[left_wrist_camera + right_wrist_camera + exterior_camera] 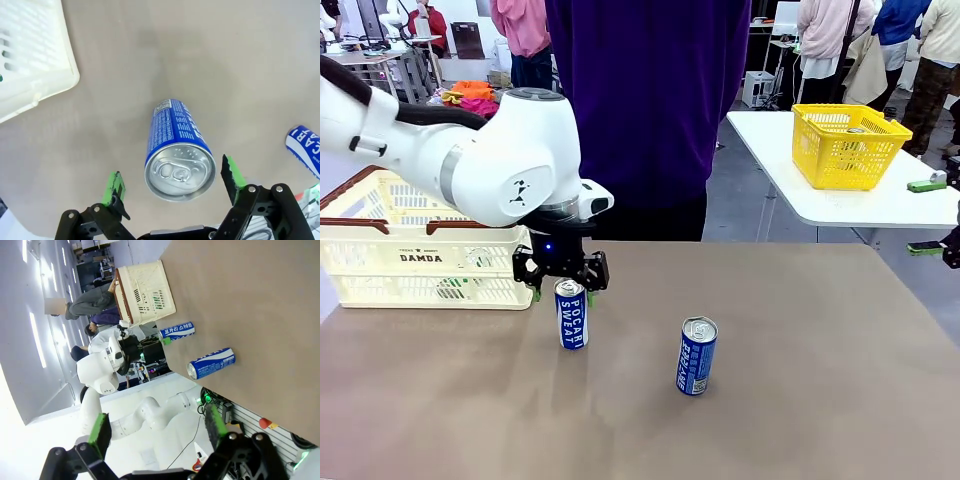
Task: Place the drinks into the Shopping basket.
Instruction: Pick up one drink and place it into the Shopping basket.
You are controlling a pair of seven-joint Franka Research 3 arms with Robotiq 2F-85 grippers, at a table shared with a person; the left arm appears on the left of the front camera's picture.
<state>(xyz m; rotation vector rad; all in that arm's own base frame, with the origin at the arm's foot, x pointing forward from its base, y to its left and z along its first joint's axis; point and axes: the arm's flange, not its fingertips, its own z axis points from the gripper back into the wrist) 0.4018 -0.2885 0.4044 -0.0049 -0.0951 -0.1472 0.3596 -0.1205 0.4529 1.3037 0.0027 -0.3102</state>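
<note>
1. Left claw hangs open astride the top of an upright blue can, pads clear of it, just right of the Shopping basket at the table's far left.
2. Second blue can stands farther right.
3. Right claw is open and empty.
4. The step looks like a pre-grasp: next, lower, close, and lift over the rim.

1. A brown desk is spread across the lower frame.
2. A white table is set at the upper right, with a yellow basket placed on it.
3. Grey floor is seen between them.
4. Bright cloth is piled at the upper left.
</note>
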